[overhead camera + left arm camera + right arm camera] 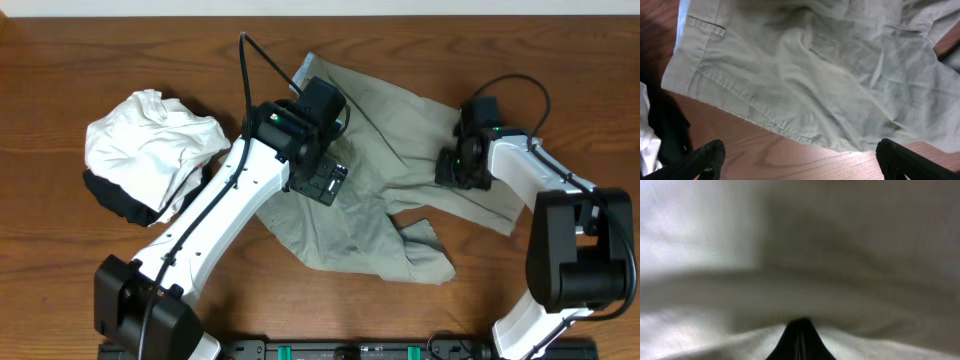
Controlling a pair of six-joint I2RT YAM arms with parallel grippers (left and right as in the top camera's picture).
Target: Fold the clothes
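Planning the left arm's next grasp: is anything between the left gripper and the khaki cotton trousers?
Nothing visible. The open left gripper hovers over the edge of the khaki cotton trousers, with only their fabric and bare wooden table showing between its fingertips. The crumpled white garment and black garment lie off to its left, clear of the path.

Both arms same build: white rounded link shells, black joint housings. left arm (215, 210): thin black cable (245, 70) off its far end, green LED (281, 121) on the wrist block. right arm (520, 160): bulky black housing (575, 250) on the near side, cable loop (525, 88) on the far side, green light (494, 130) at the wrist. left gripper (805, 160): fingertips (710, 156) matte black, rounded. right gripper (800, 332): black, tapered.
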